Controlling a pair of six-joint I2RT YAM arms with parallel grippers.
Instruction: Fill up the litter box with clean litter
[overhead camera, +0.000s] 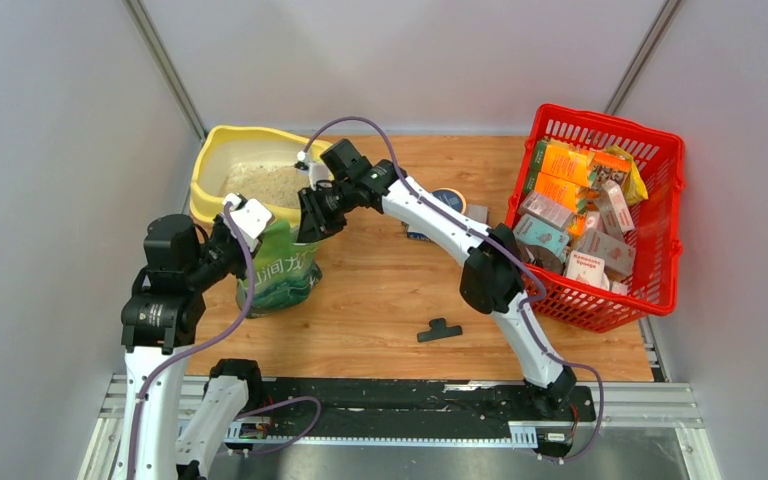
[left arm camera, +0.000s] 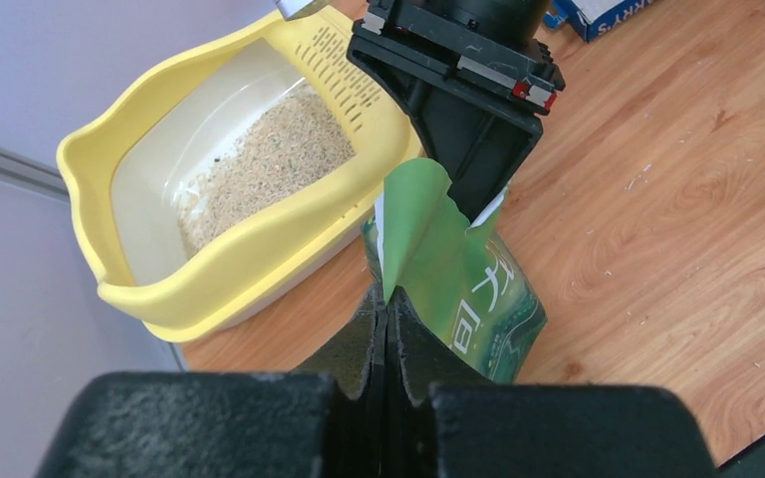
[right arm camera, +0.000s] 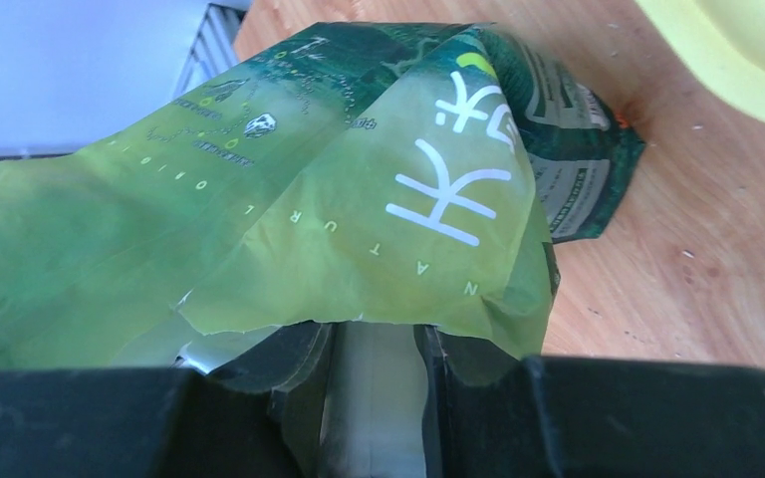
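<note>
The pale yellow litter box (overhead camera: 208, 150) sits at the table's back left, with beige litter (overhead camera: 260, 183) covering part of its floor. It also shows in the left wrist view (left arm camera: 249, 244), with its litter (left arm camera: 269, 164). The green pouch (overhead camera: 282, 272) stands upright just in front of the box. My left gripper (overhead camera: 248, 222) is shut on the pouch's top edge (left arm camera: 428, 234), jaws pressed together. My right gripper (overhead camera: 315, 215) is at the pouch's other top edge. In the right wrist view the pouch (right arm camera: 359, 179) drapes over the fingers, with pale pouch film filling the gap between them.
A red lattice basket (overhead camera: 660, 160) full of orange and pink cartons stands at the right. A small black clip-like part (overhead camera: 440, 329) lies near the front middle. A blue box with a round tin (overhead camera: 450, 200) lies behind the right arm. Grey walls close both sides.
</note>
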